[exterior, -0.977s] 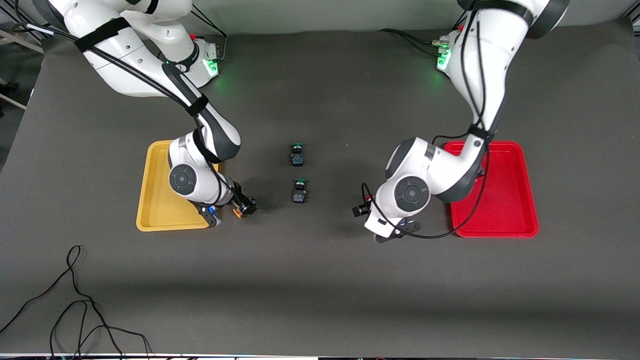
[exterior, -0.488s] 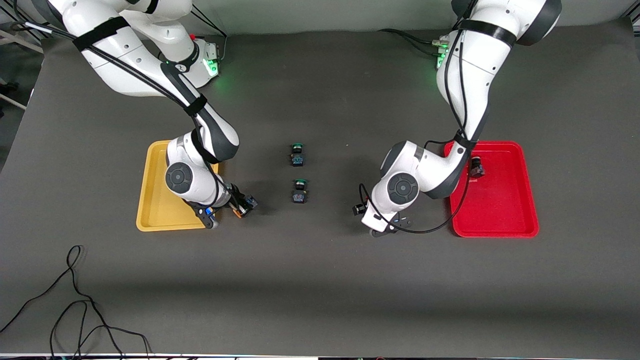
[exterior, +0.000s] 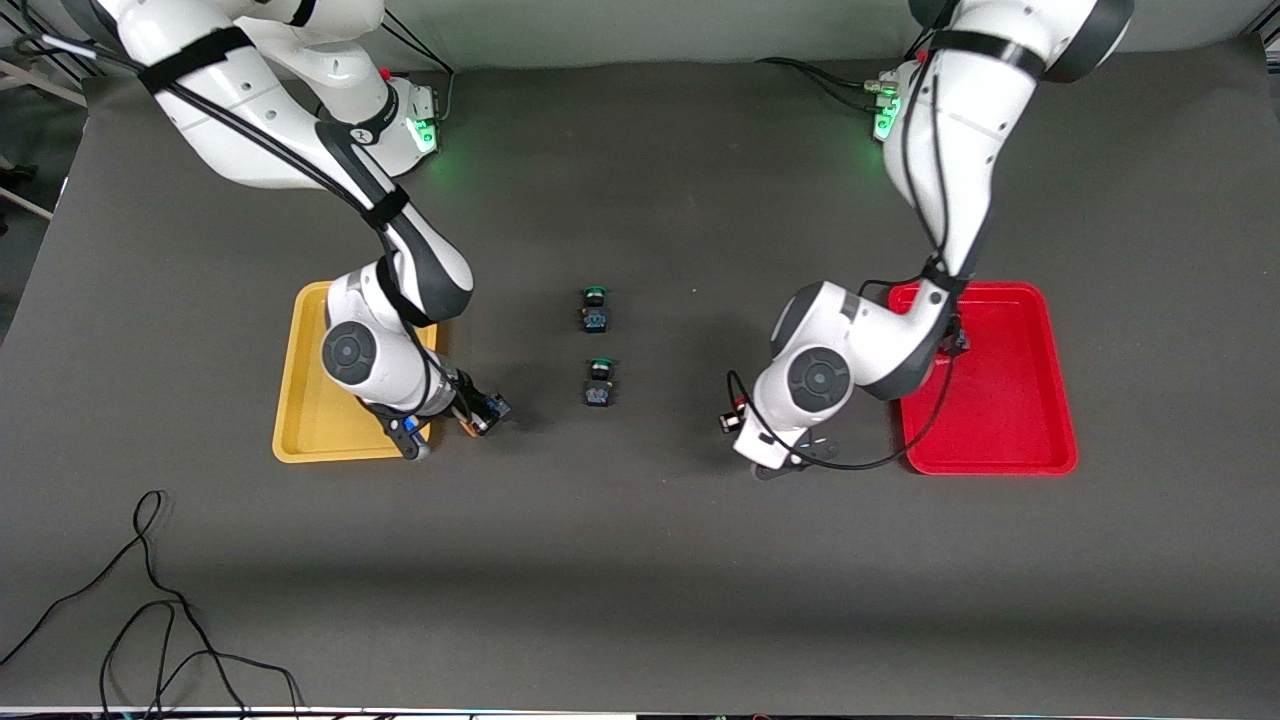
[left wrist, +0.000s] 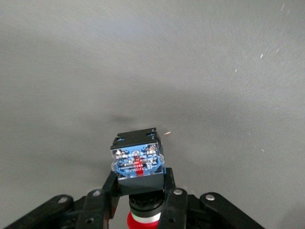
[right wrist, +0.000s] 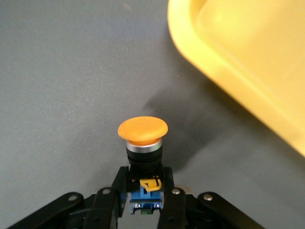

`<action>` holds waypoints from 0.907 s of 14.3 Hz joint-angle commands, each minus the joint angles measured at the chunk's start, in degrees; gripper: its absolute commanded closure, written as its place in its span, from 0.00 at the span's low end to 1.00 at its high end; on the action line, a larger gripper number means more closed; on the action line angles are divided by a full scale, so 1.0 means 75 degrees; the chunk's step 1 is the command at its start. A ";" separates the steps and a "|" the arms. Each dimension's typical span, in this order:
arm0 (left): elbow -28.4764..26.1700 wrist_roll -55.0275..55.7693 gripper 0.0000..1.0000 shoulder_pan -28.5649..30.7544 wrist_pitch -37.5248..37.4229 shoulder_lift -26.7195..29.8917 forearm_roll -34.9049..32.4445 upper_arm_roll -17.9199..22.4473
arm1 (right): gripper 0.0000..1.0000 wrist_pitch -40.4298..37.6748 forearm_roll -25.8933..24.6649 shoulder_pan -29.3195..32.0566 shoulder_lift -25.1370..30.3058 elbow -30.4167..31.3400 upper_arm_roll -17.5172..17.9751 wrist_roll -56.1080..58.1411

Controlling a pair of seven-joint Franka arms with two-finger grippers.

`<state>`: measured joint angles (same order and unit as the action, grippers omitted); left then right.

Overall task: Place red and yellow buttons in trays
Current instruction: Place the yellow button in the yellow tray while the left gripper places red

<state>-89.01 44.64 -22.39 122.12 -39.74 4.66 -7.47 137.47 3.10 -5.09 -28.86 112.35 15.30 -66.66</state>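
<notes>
Both buttons are light, stiff and small. Your right gripper (right wrist: 141, 200) pinches the yellow button (right wrist: 142, 136) by its body beside the yellow tray (right wrist: 248, 71); your left gripper (left wrist: 140, 202) pinches the red button (left wrist: 137, 162) likewise, over the table (left wrist: 190, 71).

Your right gripper (exterior: 478, 415) is hanging just off the yellow tray (exterior: 300, 400), pinching an orange-capped button (exterior: 468, 426). Your left gripper (exterior: 735, 420) is hovering over bare table near the red tray (exterior: 1020, 420), gripping a red-capped button (exterior: 738, 405). Two green-capped switches (exterior: 595, 310) (exterior: 599, 384) are lying between them; another button (exterior: 956, 340) is sitting in the red tray.
</notes>
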 commanded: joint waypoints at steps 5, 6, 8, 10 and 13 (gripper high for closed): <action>-0.1099 -0.2102 1.00 0.1237 -0.2970 0.3103 -0.0165 0.0047 | 0.99 -0.0757 -0.0085 0.0104 0.2113 0.1667 -0.1439 0.2625; -0.1580 -0.2793 1.00 0.1599 -0.2924 0.3443 -0.0176 0.0047 | 0.98 -0.0137 -0.0050 0.0104 0.2021 0.2055 -0.1628 0.3094; -0.2530 -0.4211 1.00 0.2256 -0.2493 0.3855 -0.0397 0.0058 | 0.98 0.0477 -0.0038 0.0127 0.1624 0.2247 -0.1816 0.3566; -0.3268 -0.5361 1.00 0.3017 -0.1604 0.3811 -0.0727 0.0047 | 0.98 0.0689 -0.0026 0.0127 0.1457 0.2247 -0.1829 0.3579; -0.3787 -0.6548 1.00 0.3676 -0.0197 0.3064 -0.0820 0.0070 | 0.01 0.0632 0.0020 0.0139 0.1515 0.2235 -0.1841 0.3486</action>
<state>-114.56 -0.42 3.47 115.24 -14.38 -0.25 -6.22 142.73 2.79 -3.73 -18.85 129.52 1.72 -40.97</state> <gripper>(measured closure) 0.595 0.630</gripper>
